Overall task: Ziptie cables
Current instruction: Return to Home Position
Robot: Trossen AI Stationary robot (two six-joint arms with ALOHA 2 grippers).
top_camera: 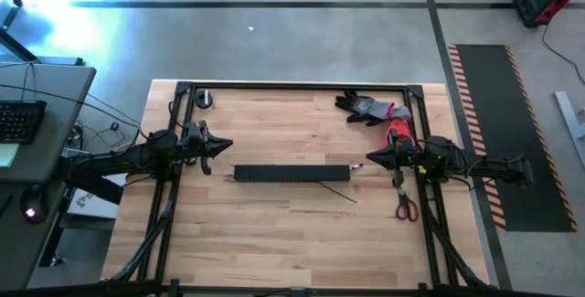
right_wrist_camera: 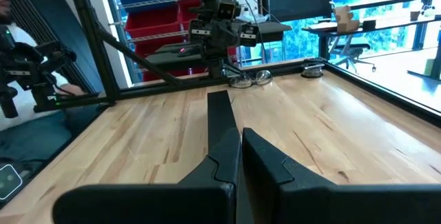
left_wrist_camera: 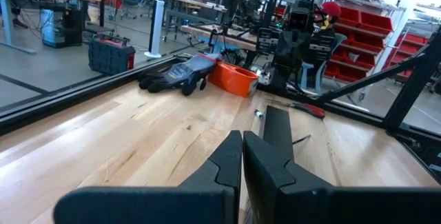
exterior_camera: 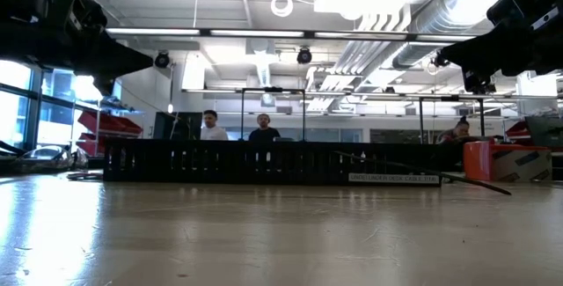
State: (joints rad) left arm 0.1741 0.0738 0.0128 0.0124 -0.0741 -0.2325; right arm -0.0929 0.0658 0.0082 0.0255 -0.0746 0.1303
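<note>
The long black slotted channel [top_camera: 291, 173] lies flat across the middle of the table. The cables are almost wholly hidden. Only a small pale tip [left_wrist_camera: 258, 114] shows at the channel's right end. The ziptie [top_camera: 339, 194], a hair-thin dark strip, lies on the wood at the channel's near right side and also shows in the low view [exterior_camera: 475, 183]. My left gripper [top_camera: 228, 144] hovers shut above the table beyond the channel's left end [left_wrist_camera: 242, 138]. My right gripper [top_camera: 368, 158] hovers shut beyond the right end [right_wrist_camera: 238, 134]. Neither touches anything.
Grey-black gloves [top_camera: 366, 108] and an orange-red box [top_camera: 398, 137] lie at the far right. Red-handled scissors [top_camera: 407, 207] lie near the right arm's base. A round roll [top_camera: 204, 100] and safety glasses [right_wrist_camera: 248, 79] sit at the far left. People stand behind the table [exterior_camera: 262, 128].
</note>
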